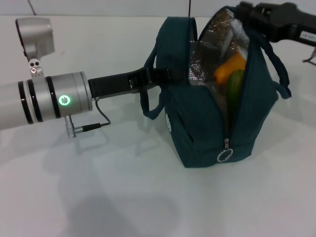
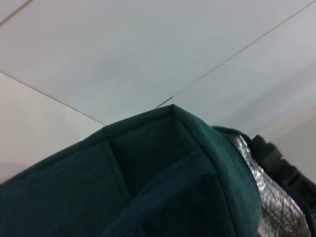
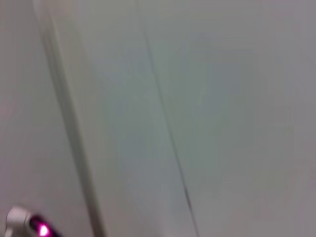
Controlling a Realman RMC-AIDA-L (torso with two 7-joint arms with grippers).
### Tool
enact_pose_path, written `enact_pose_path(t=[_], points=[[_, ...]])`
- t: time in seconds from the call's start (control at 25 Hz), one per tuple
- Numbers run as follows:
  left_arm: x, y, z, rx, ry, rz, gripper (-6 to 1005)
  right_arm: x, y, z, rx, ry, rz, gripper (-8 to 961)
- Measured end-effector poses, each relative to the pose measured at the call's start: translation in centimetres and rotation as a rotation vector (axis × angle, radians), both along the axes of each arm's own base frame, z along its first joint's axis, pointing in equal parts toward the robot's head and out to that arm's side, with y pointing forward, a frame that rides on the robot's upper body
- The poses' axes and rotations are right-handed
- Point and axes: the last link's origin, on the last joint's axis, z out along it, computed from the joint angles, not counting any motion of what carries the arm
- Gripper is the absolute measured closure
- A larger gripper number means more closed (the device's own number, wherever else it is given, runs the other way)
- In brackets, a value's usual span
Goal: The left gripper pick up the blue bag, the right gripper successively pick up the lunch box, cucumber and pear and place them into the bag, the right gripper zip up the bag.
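Note:
The blue bag (image 1: 207, 118) stands on the table with its top open and its silver lining (image 1: 202, 59) showing. Inside lie the orange pear (image 1: 229, 66) and, in front of it, the green cucumber (image 1: 235, 88). A pale edge (image 1: 230, 39) behind them may be the lunch box; I cannot tell. My left gripper (image 1: 165, 76) reaches in from the left and is shut on the bag's side handle. My right gripper (image 1: 244, 14) is shut on the bag's far top rim. The zipper ring pull (image 1: 224, 155) hangs low on the near end. The left wrist view shows the bag's fabric (image 2: 148, 182) close up.
White table (image 1: 98, 187) lies all around the bag. A silver camera is mounted on my left arm. A cable (image 1: 96, 123) loops under my left wrist. The right wrist view shows only pale surfaces and a small pink light (image 3: 40, 229).

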Motion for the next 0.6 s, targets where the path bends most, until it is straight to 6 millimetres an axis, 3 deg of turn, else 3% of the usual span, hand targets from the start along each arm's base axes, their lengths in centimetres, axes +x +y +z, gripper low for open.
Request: enact_pose_path(t=[0.24, 0.48, 0.56, 0.6], points=[[-0.1, 0.0, 0.2, 0.006, -0.004, 0.006, 958, 0.6, -0.5, 1.9, 0.050, 0.029, 0.007, 867], [-0.6, -0.1, 0.5, 0.024, -0.010, 0.022, 958, 1.4, -1.6, 3.6, 0.077, 0.035, 0.024, 634], [-0.7, -0.1, 0.6, 0.031, -0.015, 0.028, 958, 1.8, -2.0, 4.0, 0.065, 0.034, 0.027, 394], [-0.8, 0.0, 0.6, 0.032, -0.016, 0.028, 958, 2.0, -2.4, 4.1, 0.051, 0.030, 0.036, 387]])
